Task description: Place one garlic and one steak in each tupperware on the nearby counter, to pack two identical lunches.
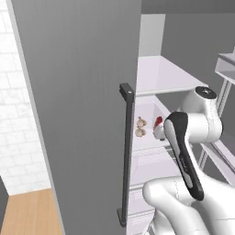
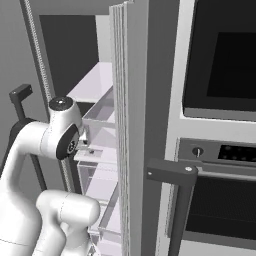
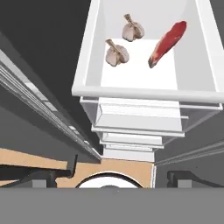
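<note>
Gripper (image 3: pixel 112 177) jaws wide apart, holding nothing, as I see it. Ahead of gripper, white fridge drawer (image 3: pixel 83 74) holds two garlic bulbs (image 3: pixel 117 54) (image 3: pixel 132 29) side by side; flat dark-red steak (image 3: pixel 167 42) lies near, right of them, not touching.

- Even, flat rendered light with no glare.
- Fridge door (image 1: pixel 78 114) is a uniform mid-grey; the cavity behind it is dark.
- White drawer (image 3: pixel 131 89) is brightly lit, with soft shadows.
- Slightly soft, low-resolution edges.
</note>
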